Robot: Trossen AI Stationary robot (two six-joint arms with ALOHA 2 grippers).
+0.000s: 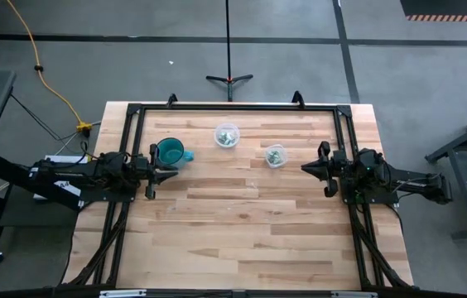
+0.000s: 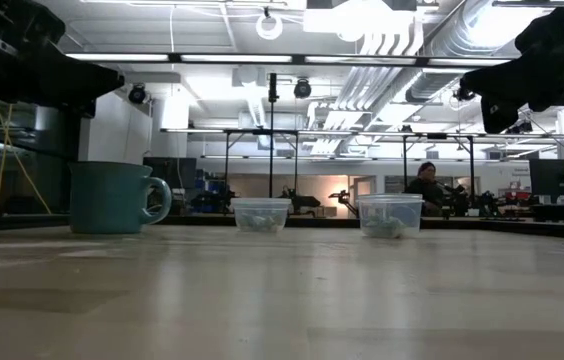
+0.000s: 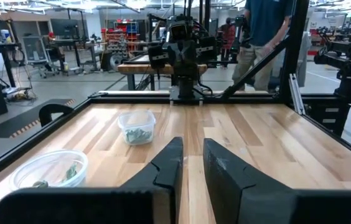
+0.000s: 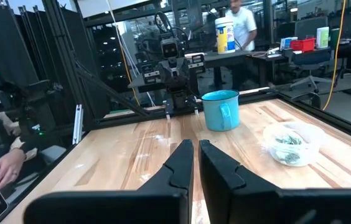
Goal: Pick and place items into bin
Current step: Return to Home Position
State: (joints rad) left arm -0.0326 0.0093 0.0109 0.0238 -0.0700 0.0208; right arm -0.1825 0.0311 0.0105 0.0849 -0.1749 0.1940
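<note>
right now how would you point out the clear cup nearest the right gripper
On the wooden table, look along the far half, right of the teal mug. Two clear cups sit there; yours is the one closer to the right gripper, slightly nearer than the other cup.

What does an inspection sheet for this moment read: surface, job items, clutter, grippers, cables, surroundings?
Surface: wooden table, mostly bare.
Job's things: green-and-whitish pieces inside two clear cups, far cup and right cup; teal mug by the left arm.
Clutter: nothing seen.
Grippers: left gripper and right gripper both shut, empty, above the table edges.
Cables: yellow cord on the floor.
Surroundings: stand behind the table; people in the room.
</note>
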